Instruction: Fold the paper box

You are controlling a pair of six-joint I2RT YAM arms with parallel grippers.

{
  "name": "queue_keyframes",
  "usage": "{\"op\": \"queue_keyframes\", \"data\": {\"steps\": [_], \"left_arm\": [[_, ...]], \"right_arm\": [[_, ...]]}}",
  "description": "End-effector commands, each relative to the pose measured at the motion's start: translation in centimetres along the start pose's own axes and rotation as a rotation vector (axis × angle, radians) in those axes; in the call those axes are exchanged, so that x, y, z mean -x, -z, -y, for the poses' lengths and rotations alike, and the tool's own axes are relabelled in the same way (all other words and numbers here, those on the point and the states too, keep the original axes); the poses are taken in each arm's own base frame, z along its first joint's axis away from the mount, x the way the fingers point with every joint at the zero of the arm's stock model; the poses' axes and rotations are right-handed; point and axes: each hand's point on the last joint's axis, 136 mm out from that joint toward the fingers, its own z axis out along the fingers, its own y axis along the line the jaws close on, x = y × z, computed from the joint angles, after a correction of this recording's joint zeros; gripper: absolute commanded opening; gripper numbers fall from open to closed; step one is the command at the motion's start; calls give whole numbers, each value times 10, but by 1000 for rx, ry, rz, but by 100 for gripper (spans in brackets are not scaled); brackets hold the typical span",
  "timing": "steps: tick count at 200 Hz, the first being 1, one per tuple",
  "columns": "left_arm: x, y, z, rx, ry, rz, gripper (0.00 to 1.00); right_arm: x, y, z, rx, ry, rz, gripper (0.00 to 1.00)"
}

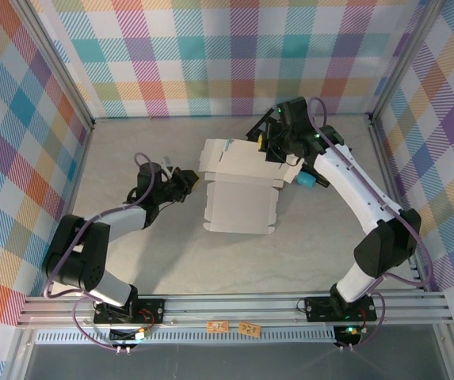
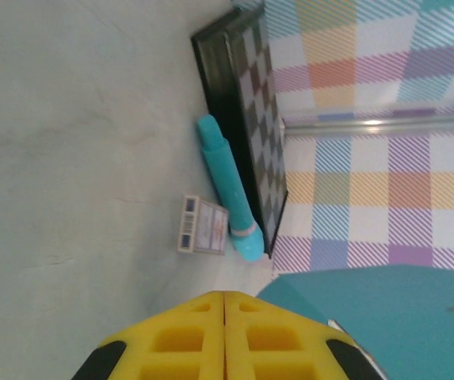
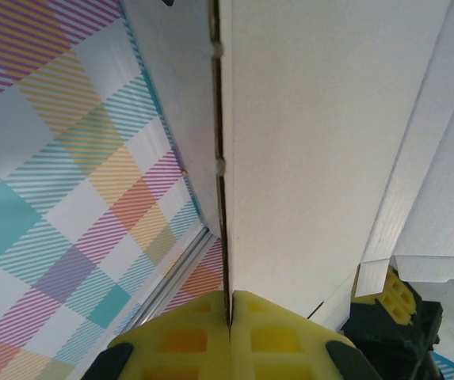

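Sitting in the middle of the table (image 1: 314, 237), the paper box (image 1: 238, 194) has its far wall pinched by the right gripper (image 1: 263, 144). The left gripper (image 1: 192, 180), pressed together on nothing, is just beside its left edge. The right arm (image 1: 353, 190) hides one far corner.

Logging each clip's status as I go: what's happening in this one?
Two robot arms are folding the paper box, a die-cut sheet lying grey-white side up between them, partly folded. The right hand is shut on one of its panel edges at the far side. The left hand is closed by the sheet's left edge, apparently holding nothing. The box is not yet formed.
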Motion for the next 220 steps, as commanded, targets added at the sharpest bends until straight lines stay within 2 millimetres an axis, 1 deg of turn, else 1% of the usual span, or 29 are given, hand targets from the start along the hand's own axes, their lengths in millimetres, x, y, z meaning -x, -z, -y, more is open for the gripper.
{"op": "queue_keyframes", "data": {"steps": [1,28,45,69,84,127,149,185,202,220], "left_arm": [[-2,-2,28,-130,-43,9,8],[-6,-1,33,-143,-41,20,9],[-9,2,34,-146,-35,25,12],[-16,5,33,-134,-39,23,18],[-20,5,36,-139,-56,21,22],[-33,1,39,-105,-115,-19,25],[-35,4,41,-99,-133,-10,28],[-37,10,32,-102,-100,11,32],[-35,7,32,-133,-67,22,33],[-32,3,38,-177,-44,27,34]], "right_arm": [[2,0,0,-4,-41,-9,0],[4,-4,-2,3,-57,-16,0],[6,-6,-1,2,-71,-20,0],[7,-9,0,3,-87,-26,0],[6,-11,1,0,-89,-32,0],[7,-12,3,-6,-95,-35,0],[7,-12,4,-9,-98,-33,0],[12,-9,0,5,-110,-31,0],[13,-9,-1,9,-112,-33,0],[12,-10,-3,10,-115,-40,0]]}}
